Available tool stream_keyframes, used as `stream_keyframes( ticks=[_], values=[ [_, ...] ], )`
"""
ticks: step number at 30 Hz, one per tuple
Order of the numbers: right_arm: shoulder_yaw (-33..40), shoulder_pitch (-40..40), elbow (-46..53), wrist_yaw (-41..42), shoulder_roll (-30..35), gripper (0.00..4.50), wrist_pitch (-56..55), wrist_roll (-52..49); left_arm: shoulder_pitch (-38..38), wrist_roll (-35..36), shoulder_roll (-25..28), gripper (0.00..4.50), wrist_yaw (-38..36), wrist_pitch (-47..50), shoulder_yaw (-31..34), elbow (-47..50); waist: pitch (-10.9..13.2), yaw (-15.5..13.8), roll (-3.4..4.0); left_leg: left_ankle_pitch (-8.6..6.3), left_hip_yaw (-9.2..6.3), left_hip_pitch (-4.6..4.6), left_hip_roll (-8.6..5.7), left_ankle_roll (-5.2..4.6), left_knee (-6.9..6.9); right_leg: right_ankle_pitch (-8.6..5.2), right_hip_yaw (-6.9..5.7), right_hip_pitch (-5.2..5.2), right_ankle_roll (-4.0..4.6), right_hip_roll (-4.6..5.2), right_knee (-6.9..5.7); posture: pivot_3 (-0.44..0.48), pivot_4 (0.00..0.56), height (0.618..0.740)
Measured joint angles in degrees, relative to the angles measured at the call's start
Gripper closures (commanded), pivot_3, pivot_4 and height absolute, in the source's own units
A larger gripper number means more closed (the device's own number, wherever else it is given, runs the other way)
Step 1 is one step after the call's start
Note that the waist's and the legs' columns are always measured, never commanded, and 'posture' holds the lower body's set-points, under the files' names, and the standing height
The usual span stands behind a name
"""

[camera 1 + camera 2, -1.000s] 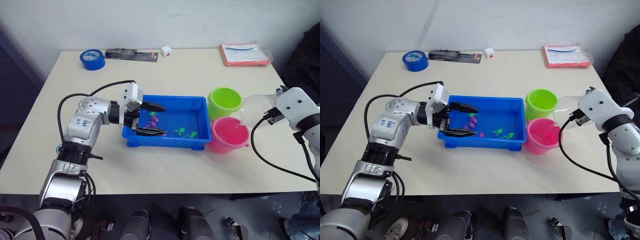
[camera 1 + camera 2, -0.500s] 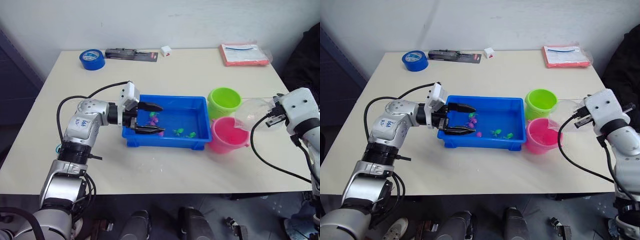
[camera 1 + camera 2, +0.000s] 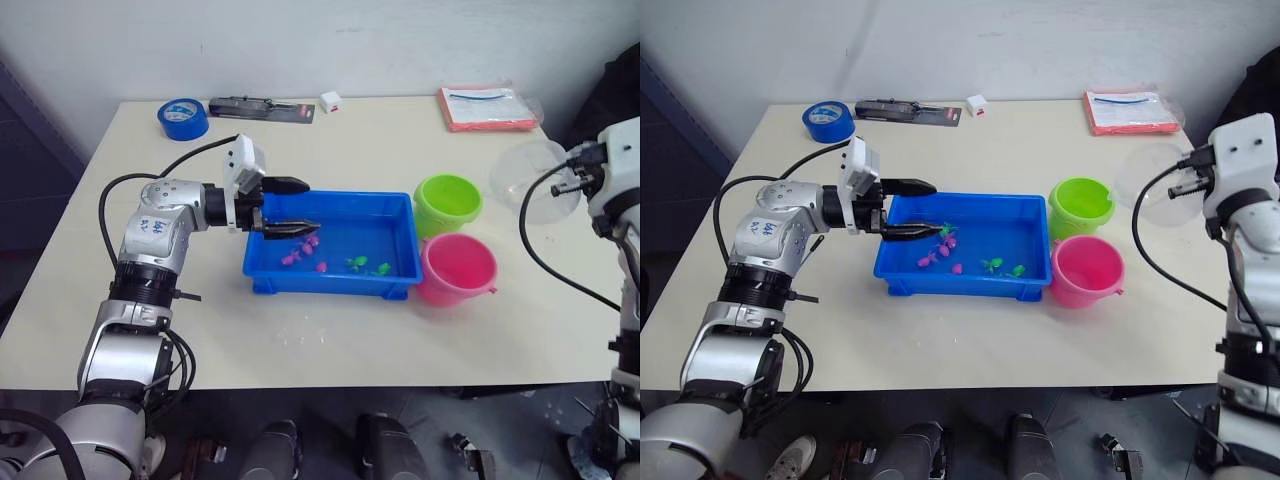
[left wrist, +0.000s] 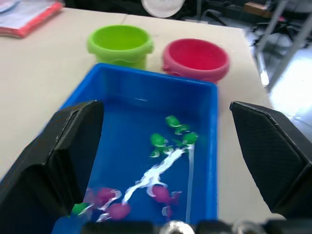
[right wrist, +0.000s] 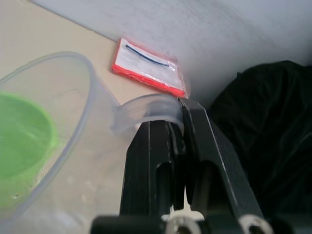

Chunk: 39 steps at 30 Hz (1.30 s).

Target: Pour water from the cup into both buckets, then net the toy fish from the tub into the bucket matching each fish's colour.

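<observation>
My right gripper (image 3: 573, 172) is shut on the rim tab of the clear cup (image 3: 530, 180), which hangs tilted in the air to the right of the green bucket (image 3: 449, 203). The pink bucket (image 3: 458, 268) stands just in front of the green one, against the right end of the blue tub (image 3: 398, 225). Several small toy fish lie in the tub, pink ones (image 3: 290, 257) to the left and green ones (image 3: 356, 263) to the right. Over the tub's left end my left gripper (image 3: 300, 206) is open with nothing between its fingers.
A blue tape roll (image 3: 184, 118), a dark flat packet (image 3: 262, 107) and a small white block (image 3: 332, 101) lie along the table's far edge. A red-orange packet (image 3: 489, 108) lies at the far right. A dark shape (image 5: 263, 122) is beyond the table's right side.
My right arm has lifted the cup up and back from over the pink bucket to beside the green bucket. The left gripper has risen and drawn back a little toward the tub's left end.
</observation>
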State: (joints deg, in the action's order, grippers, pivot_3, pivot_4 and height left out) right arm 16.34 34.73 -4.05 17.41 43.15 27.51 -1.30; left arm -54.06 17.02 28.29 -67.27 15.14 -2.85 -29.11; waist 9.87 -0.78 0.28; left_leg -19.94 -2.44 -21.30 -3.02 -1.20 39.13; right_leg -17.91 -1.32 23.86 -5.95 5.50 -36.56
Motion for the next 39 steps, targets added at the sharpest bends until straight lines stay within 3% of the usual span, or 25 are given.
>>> stream_keyframes(
  ticks=[12, 25, 39],
  values=[
    [-10.51, 9.89, -15.66, -4.67, -1.51, 3.77, -8.32, 7.42, 2.2, -1.56, -2.25, 0.0, 6.12, 1.62, 0.05, 3.65, 0.0, 1.23, 0.0, 0.02, 0.07, -0.41, -0.17, -0.02, 0.0, 0.0, 0.05, 0.72, 0.0, 0.05, -0.46, 0.0, 0.15, 0.737],
    [-17.6, 14.41, -20.49, -7.52, -2.18, 3.77, -14.46, 15.32, 6.46, -1.34, -2.61, 0.0, 9.92, 6.64, 0.14, 12.75, 0.0, 1.77, 0.0, 0.04, 0.02, -0.42, -0.16, 0.02, -0.01, 0.0, 0.11, 0.74, 0.0, 0.05, -0.45, 0.0, 0.15, 0.737],
    [-25.59, 15.38, -22.08, -12.61, -1.18, 3.77, -21.36, 29.07, 8.34, -1.37, -2.46, 0.0, 10.69, 7.39, 0.11, 15.14, 0.0, 2.38, 0.01, 0.04, 0.0, -0.42, -0.17, 0.03, -0.02, 0.0, 0.1, 0.76, 0.0, 0.04, -0.45, 0.0, 0.15, 0.737]
  ],
)
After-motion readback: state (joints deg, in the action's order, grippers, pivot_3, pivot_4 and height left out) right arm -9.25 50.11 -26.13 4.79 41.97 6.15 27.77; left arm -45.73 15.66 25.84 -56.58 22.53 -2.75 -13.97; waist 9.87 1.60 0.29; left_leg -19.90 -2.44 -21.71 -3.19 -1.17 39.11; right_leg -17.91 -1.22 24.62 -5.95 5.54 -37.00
